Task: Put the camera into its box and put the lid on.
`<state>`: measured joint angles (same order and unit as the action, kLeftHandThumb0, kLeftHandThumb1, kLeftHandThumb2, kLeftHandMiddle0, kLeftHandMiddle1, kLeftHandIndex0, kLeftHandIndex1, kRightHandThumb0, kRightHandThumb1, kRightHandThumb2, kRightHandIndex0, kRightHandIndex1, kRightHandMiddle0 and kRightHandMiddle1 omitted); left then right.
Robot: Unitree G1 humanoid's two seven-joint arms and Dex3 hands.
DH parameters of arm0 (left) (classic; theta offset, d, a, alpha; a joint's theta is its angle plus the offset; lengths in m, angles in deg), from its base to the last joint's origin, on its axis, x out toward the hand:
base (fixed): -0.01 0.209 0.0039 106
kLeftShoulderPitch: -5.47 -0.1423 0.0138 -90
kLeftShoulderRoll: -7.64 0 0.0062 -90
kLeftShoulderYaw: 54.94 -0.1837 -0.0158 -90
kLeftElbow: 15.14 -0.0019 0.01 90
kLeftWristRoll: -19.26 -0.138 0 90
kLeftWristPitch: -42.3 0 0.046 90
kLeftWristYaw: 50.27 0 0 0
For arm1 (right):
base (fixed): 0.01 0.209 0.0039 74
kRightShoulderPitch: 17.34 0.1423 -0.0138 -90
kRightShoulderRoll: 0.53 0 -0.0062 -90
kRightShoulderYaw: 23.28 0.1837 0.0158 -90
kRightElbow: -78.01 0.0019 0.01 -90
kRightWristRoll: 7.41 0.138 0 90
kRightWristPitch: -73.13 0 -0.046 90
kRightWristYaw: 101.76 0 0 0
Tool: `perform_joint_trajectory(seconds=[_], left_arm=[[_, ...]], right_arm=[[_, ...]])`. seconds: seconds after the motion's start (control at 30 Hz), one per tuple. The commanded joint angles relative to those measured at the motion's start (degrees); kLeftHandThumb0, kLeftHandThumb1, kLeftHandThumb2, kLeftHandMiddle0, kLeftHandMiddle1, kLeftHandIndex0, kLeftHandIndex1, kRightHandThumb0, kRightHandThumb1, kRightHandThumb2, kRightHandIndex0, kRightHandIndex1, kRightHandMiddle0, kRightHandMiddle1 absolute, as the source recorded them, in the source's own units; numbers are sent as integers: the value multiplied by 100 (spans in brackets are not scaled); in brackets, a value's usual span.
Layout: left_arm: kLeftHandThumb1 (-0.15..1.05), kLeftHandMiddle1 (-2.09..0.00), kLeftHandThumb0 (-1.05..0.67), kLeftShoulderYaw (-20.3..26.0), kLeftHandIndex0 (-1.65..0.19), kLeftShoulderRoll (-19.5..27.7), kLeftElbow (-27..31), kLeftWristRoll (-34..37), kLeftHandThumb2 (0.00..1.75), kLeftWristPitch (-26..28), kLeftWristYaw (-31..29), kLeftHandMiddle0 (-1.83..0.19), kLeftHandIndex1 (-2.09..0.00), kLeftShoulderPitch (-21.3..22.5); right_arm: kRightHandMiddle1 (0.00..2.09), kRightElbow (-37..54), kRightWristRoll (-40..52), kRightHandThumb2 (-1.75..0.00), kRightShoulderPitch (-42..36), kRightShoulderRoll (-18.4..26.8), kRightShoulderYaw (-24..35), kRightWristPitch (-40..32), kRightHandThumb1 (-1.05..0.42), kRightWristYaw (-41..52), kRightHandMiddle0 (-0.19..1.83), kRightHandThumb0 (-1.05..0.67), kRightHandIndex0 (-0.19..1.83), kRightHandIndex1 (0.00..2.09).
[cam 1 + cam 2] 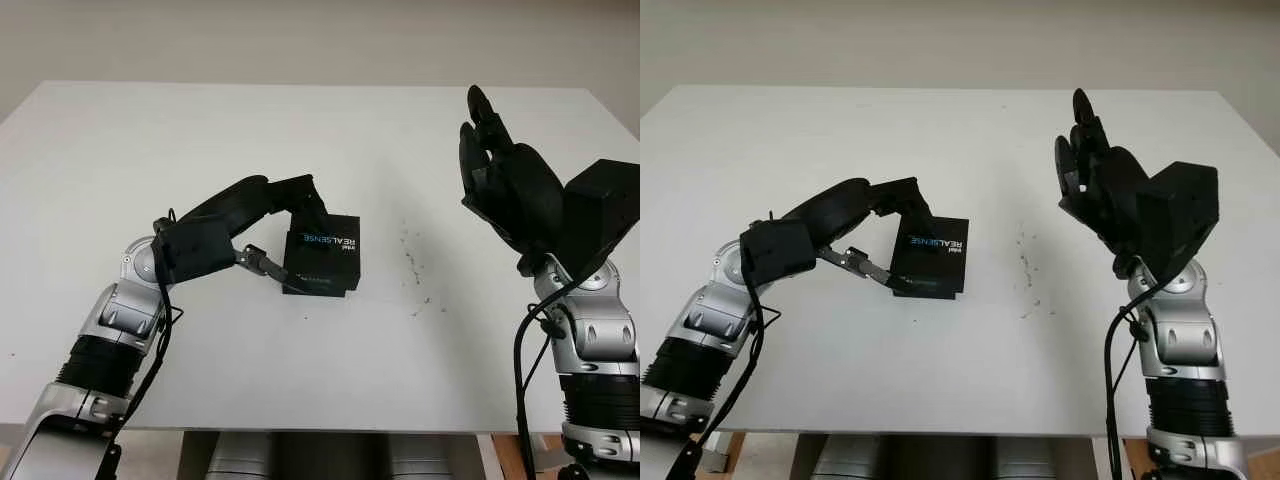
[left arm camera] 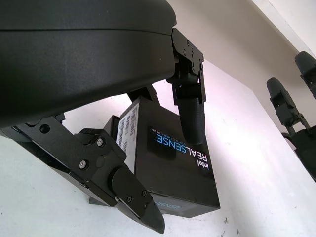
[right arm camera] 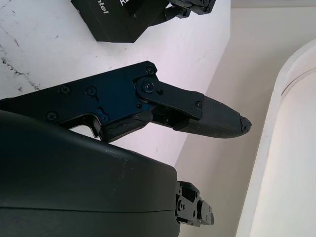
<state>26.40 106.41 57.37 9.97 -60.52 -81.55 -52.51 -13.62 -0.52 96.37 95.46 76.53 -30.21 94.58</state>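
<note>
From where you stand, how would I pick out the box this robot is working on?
Look at the white table and find its middle, just ahead of the robot. There sits a small black box with its lid askew over it, not yet on, the left hand holding it, one finger on top and one at its near side. It is the one black block with blue-and-white REALSENSE lettering on its lid.
</note>
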Motion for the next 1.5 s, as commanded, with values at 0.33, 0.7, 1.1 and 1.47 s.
perform_joint_trajectory(seconds=[0.33,0.7,1.1,1.47], left_arm=[[102,-156,-12,27,-22,29,33,-67,5,-14,158,-34,-145,-70],[100,-154,-11,51,-26,-89,-504,-165,5,-499,698,-37,-143,12],[101,-160,-13,75,-21,-22,-651,-72,5,-455,616,-31,-148,-2],[101,-155,-11,91,-21,138,-511,-184,5,-249,554,-29,-145,-101]], right_arm=[[0,53,11,-73,57,79,30,34,-105,24,-19,-76,-19,0],[0,17,-6,-74,60,96,21,50,-105,55,-19,-75,-19,0],[0,86,-92,-74,33,112,-24,98,-105,57,-19,-76,-19,0],[0,68,-101,-74,20,110,-22,116,-105,74,-19,-76,-19,0]])
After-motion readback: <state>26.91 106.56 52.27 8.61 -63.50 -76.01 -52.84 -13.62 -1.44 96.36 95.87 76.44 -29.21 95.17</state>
